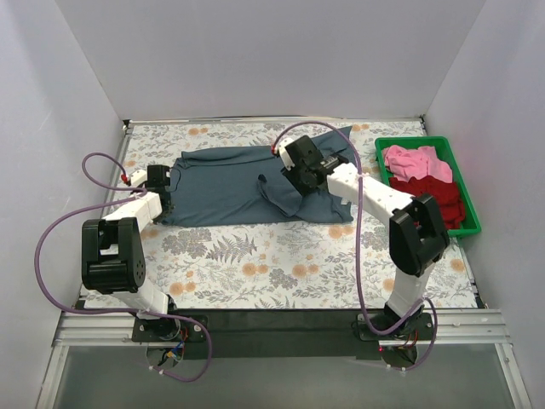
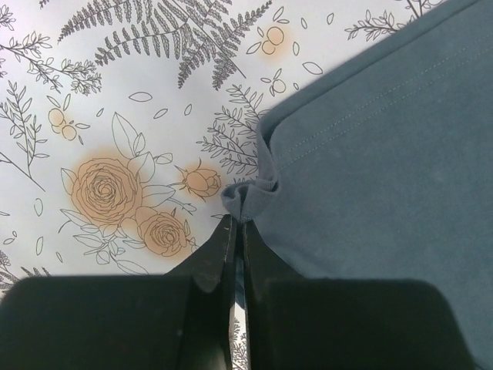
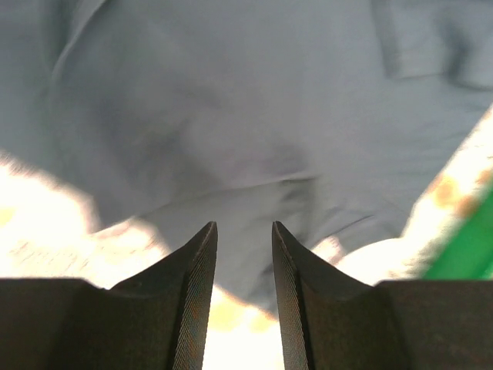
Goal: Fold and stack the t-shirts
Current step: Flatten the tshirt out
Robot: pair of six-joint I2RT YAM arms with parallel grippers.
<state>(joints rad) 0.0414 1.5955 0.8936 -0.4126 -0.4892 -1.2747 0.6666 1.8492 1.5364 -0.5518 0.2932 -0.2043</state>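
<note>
From above, the large slate blue-grey cloth t-shirt [image 1: 230, 187] lies spread across the back middle of the flower-printed table [image 1: 255, 264], with a fold ridged up in its right half. The left gripper [image 1: 159, 194] sits at the shirt's left edge, and the right gripper [image 1: 298, 175] hangs over its right part. Off to the right, the green plastic bin [image 1: 413, 141] holds the pink cloth t-shirt [image 1: 413, 160] at its back end and the dark red cloth t-shirt [image 1: 434, 192] in front of it.

Through the left wrist camera, the black fingers [image 2: 219, 254] are pressed together, pinching a bunched corner of the blue-grey shirt. The rest of that cloth lies flat to the right.

The right wrist camera is blurred. Its fingers [image 3: 196, 262] stand a little apart with nothing between them. The blue-grey shirt lies beneath, and a sliver of the bin shows at the lower right.
</note>
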